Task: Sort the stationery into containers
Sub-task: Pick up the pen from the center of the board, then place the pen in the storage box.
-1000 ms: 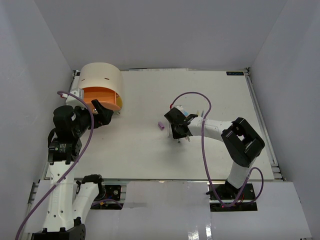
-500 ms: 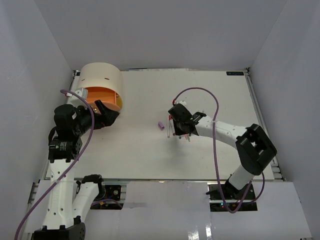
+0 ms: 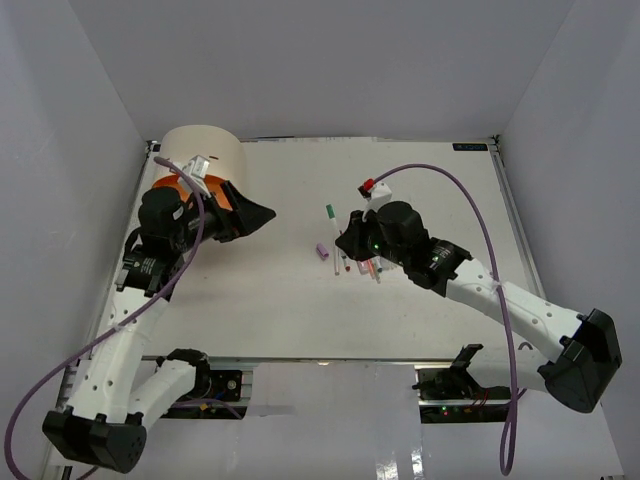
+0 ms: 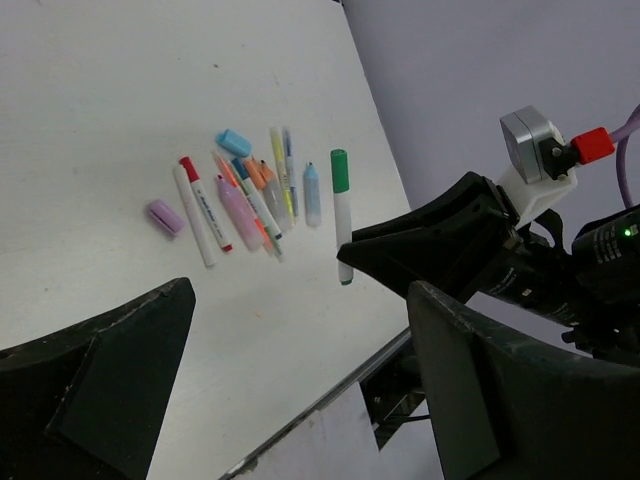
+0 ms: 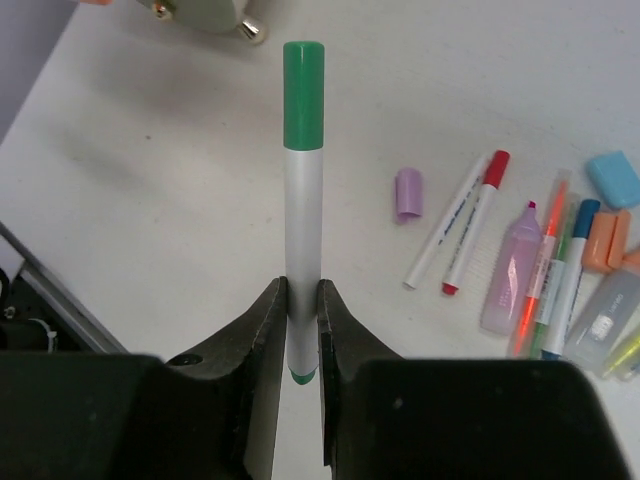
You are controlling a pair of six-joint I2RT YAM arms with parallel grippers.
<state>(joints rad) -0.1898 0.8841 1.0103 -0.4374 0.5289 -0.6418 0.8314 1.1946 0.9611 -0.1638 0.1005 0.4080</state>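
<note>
My right gripper [image 5: 302, 320] is shut on the lower end of a white marker with a green cap [image 5: 303, 190], held off the table. From above the marker [image 3: 329, 222] points away from the right gripper [image 3: 341, 240], just left of the stationery pile [image 3: 362, 265]. The pile holds a purple block [image 5: 408, 192], a red-capped white pen [image 5: 470, 235], a pink highlighter [image 5: 512, 268], and blue [image 5: 612, 178] and orange [image 5: 605, 240] blocks. My left gripper [image 3: 262, 213] stands wide open and empty, in front of the beige cabinet [image 3: 205, 150] with its orange drawer [image 3: 168, 184] pulled out.
The cabinet's grey-green side with a metal foot [image 5: 250, 30] shows at the top edge of the right wrist view. White walls close in the table [image 3: 440, 190] on three sides. The left arm covers much of the orange drawer.
The right gripper has lifted the green-capped marker out of the pile, and the arm has stretched out. The left gripper has swung right, away from the drawer, towards the table's middle.
</note>
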